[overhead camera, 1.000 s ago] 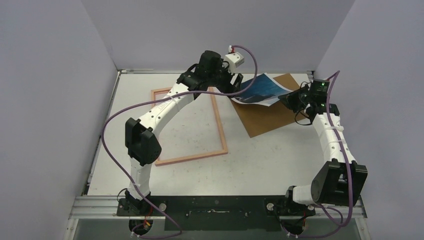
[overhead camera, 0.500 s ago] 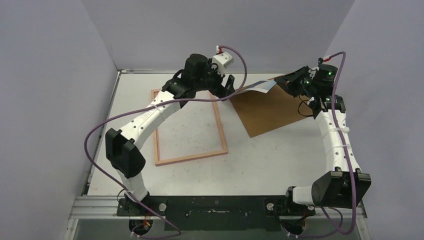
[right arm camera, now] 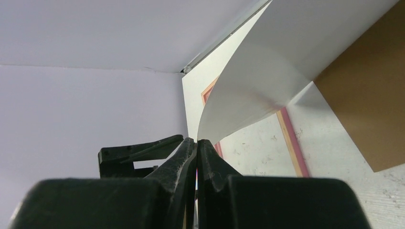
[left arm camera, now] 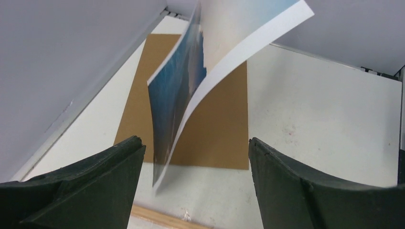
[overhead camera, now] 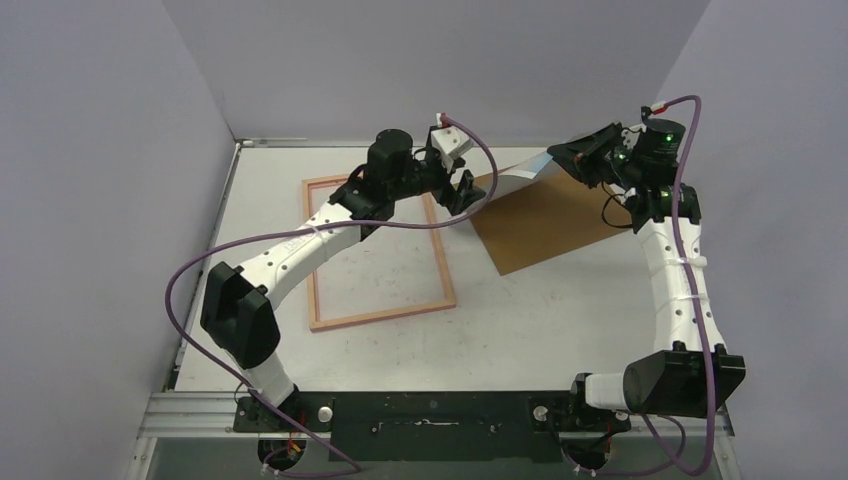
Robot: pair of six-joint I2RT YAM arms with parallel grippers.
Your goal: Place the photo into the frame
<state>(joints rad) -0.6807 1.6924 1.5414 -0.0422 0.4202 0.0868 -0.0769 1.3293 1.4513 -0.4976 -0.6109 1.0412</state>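
Photo (overhead camera: 522,171) is airborne above the far-left part of the backing board (overhead camera: 545,225), nearly edge-on in the top view and bowed between the two arms. Right gripper (right arm camera: 196,143) is clamped fully closed on one edge of the print, whose white back faces its camera. Left gripper (left arm camera: 193,145) has its jaws spread wide and holds nothing. The free end of the photo hangs in the gap between them, touching neither finger as far as the left wrist view shows. Frame (overhead camera: 444,262) lies flat on the table (overhead camera: 520,310), left of the board and apart from the photo.

Risks, as judged:
- Single-edge pinch on a glossy, floppy sheet: it can slide out of the right fingers or swing, so the left jaws close on air or on a corner only
- Closing the left jaws across the curve may crease the print
- Sheet stands near-vertical: lowered that way, an edge catches a frame rail and buckles instead of seating
- Which face ends up down cannot be told yet
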